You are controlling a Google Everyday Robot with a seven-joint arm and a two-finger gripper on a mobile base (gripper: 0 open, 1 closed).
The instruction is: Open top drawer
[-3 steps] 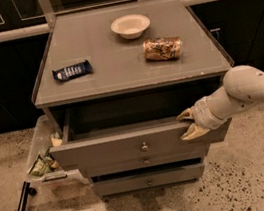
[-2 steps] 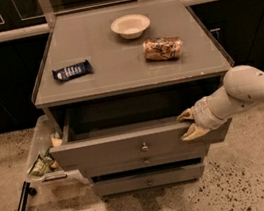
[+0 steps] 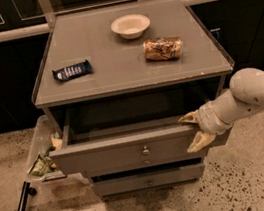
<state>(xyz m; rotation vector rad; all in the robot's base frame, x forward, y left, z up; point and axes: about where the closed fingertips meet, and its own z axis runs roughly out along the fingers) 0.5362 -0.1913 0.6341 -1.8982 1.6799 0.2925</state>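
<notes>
Top drawer [image 3: 105,155] juts out, fingers [image 3: 199,141] straddling its right edge.

My pincer [image 3: 188,133] is reaching in from the right and hanging at the right end of the top drawer [image 3: 105,155]. Its two fingers are spread apart, one lying at the front panel's upper edge and one pointing down in front of it. The drawer is standing pulled out (its small brass knob [image 3: 145,150] is showing at centre). On the tabletop [image 3: 117,77], a white bowl [image 3: 130,25], a can [image 3: 162,49] on its side and a dark wrapper [image 3: 72,71] are sitting well apart.
</notes>
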